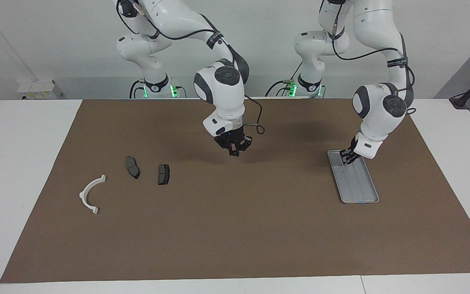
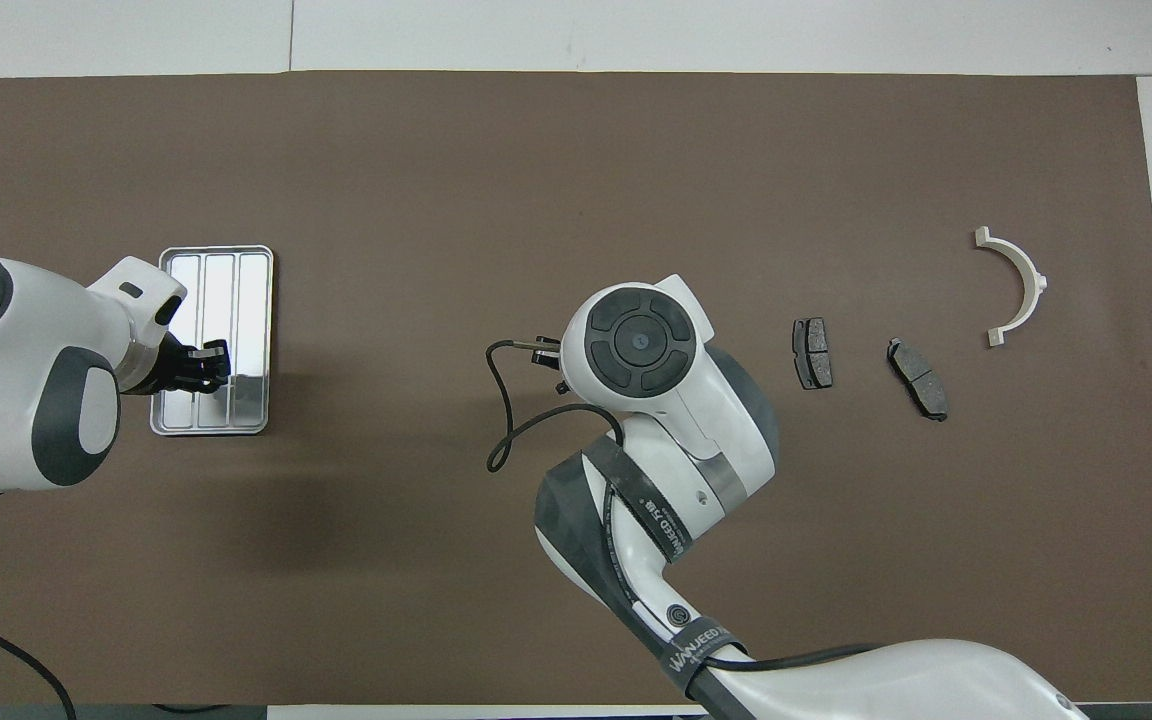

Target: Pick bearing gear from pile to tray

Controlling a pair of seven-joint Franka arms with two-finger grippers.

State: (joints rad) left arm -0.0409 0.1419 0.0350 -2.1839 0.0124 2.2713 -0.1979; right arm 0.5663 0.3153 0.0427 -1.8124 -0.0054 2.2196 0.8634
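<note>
The pile lies toward the right arm's end of the mat: a white half-ring bracket (image 1: 90, 194) (image 2: 1016, 285) and two dark grey brake pads (image 1: 132, 167) (image 1: 163, 174) (image 2: 813, 353) (image 2: 917, 364). No bearing gear shows in either view. The silver tray (image 1: 359, 185) (image 2: 219, 285) sits toward the left arm's end. My right gripper (image 1: 233, 151) hangs partly open over the middle of the mat, between pile and tray; nothing shows between its tips. In the overhead view its own wrist hides it. My left gripper (image 1: 346, 157) (image 2: 214, 365) is low over the tray's end nearer the robots.
A brown mat (image 1: 235, 228) covers most of the white table (image 1: 23, 163). The right arm's black cable loop (image 2: 501, 430) hangs beside its wrist.
</note>
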